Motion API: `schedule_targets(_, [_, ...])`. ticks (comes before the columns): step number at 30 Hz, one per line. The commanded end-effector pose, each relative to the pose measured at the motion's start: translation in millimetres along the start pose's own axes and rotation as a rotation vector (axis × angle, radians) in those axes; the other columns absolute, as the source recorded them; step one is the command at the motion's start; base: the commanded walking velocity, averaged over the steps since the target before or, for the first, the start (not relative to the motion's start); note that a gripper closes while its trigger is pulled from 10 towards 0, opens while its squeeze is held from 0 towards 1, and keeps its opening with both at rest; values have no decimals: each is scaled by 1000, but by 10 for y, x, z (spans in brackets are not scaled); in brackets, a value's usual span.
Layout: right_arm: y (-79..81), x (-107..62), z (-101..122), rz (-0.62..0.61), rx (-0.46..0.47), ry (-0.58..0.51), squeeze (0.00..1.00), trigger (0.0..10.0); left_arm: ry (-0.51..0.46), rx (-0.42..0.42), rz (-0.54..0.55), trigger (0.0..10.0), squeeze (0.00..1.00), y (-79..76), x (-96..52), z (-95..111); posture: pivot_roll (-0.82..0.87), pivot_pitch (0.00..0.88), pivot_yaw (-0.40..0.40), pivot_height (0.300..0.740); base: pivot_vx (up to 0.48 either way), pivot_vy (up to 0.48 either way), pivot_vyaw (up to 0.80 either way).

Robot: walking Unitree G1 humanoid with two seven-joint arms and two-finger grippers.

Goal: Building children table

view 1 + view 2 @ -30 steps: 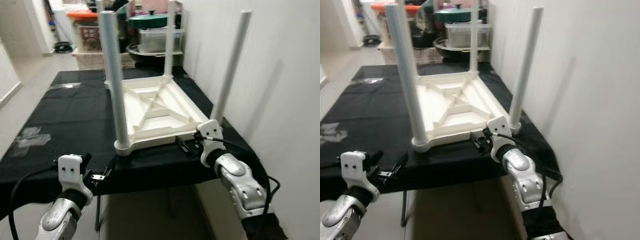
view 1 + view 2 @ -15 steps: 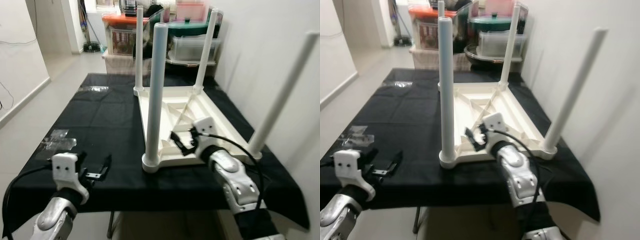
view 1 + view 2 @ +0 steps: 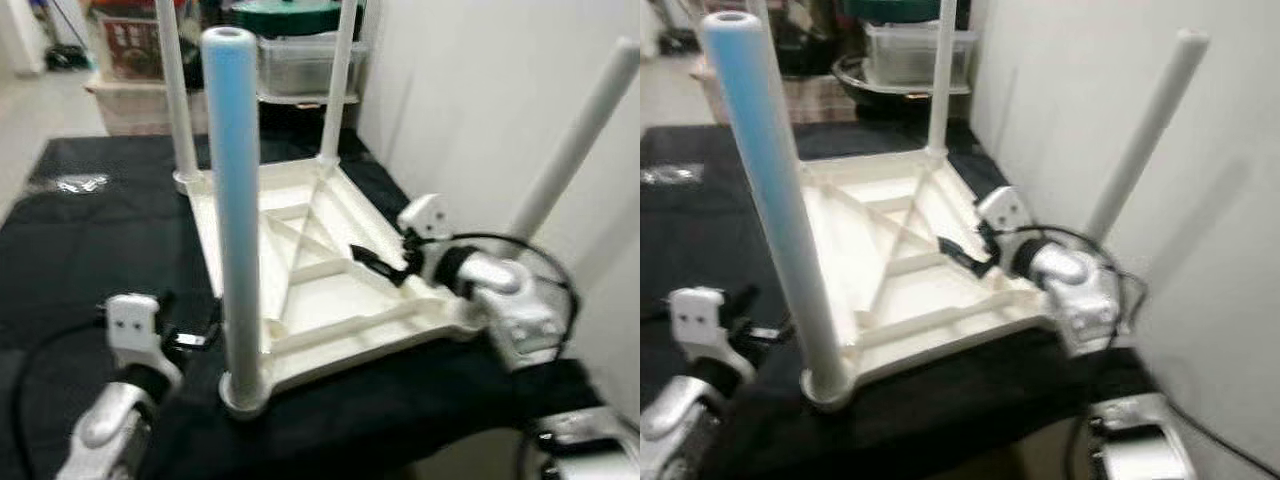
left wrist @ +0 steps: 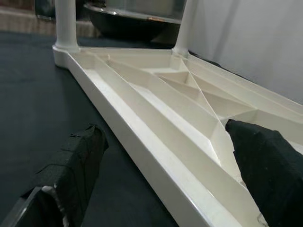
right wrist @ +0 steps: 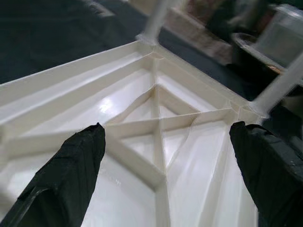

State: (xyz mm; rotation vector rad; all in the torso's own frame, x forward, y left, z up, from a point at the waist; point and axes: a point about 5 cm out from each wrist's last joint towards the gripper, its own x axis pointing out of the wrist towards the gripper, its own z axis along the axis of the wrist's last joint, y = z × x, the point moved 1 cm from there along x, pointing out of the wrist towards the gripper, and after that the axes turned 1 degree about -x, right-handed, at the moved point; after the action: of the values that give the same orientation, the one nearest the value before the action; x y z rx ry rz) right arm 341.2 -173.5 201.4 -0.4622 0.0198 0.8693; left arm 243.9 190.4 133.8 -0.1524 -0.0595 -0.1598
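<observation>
A white children's table point(image 3: 330, 300) lies upside down on a black-covered table point(image 3: 90, 210), its ribbed underside facing up. Legs stand at its corners: a near-left leg point(image 3: 235, 200), a far-left leg point(image 3: 176, 95), a far-right leg point(image 3: 341, 80) and a near-right leg point(image 3: 585, 135) by the wall. My left gripper point(image 3: 192, 337) is open at the left rim beside the near-left leg; in the left wrist view the left gripper point(image 4: 163, 130) straddles that rim point(image 4: 142, 142). My right gripper point(image 3: 372, 262) is open above the right side of the underside, and the right gripper point(image 5: 166, 126) looks onto the crossing ribs point(image 5: 156, 123).
A white wall point(image 3: 480, 90) runs close along the right side. Clear storage bins point(image 3: 300, 65) with a green lid point(image 3: 290, 15) and pots stand behind the far end. Bare floor point(image 3: 40, 100) lies to the far left.
The whole view has shifted closer to the children's table. My left gripper, apart from the table before, now sits at its left rim. My right gripper now hovers over the right side.
</observation>
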Motion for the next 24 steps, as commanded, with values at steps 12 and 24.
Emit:
schedule_targets(12, [307, -39, -282, 545, -40, 130, 0, 10000, 27, 25, 0, 10000, 0, -1, -34, -52, -1, 0, -91, 740, 0, 0, 0])
schedule_targets(24, [526, 258, -454, 675, -12, 199, 0, 10000, 33, 36, 1, 10000, 0, 4, -53, -48, 24, 0, -100, 740, 0, 0, 0])
